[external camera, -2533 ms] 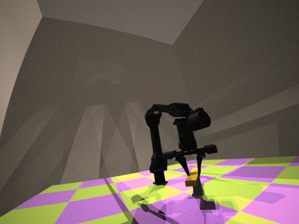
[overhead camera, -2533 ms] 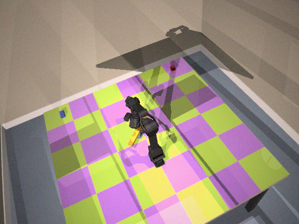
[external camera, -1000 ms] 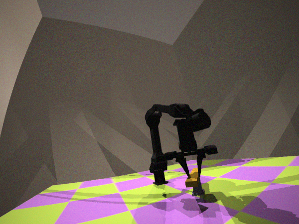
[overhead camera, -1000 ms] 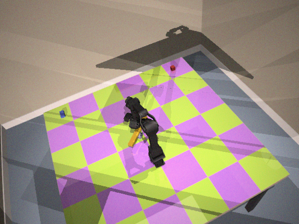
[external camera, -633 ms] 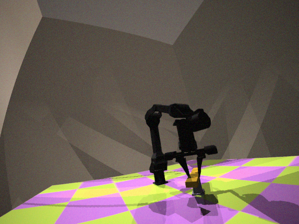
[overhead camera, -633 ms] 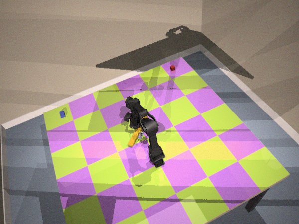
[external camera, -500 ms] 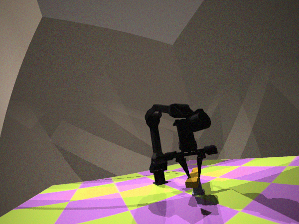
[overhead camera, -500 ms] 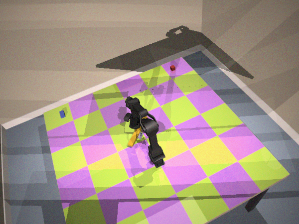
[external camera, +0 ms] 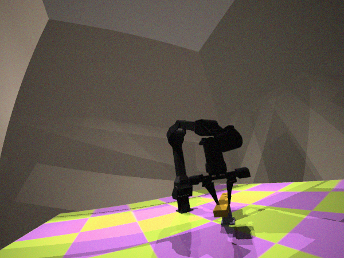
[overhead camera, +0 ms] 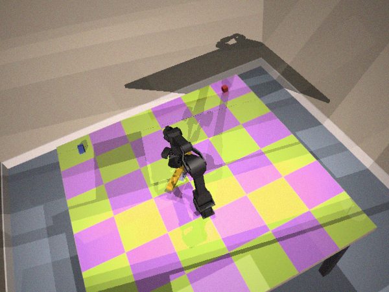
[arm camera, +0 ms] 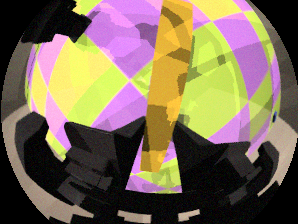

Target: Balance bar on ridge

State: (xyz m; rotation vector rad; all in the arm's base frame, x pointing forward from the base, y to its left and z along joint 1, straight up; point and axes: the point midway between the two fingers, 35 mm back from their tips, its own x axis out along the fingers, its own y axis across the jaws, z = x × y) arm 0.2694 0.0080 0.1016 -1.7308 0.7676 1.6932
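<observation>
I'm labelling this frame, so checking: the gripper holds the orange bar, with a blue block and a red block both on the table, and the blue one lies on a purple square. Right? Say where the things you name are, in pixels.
The blue block (overhead camera: 81, 148) lies on a green square, not purple, as the top view shows. The rest stands.

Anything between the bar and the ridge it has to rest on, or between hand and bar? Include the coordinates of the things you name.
Nothing visible: the hand (external camera: 224, 204) (arm camera: 158, 121) already grips the yellow bar (overhead camera: 174, 179) (external camera: 222, 208) (arm camera: 169, 65), which sits right by the grey ridge (external camera: 228, 220); whether they touch I can't tell.
</observation>
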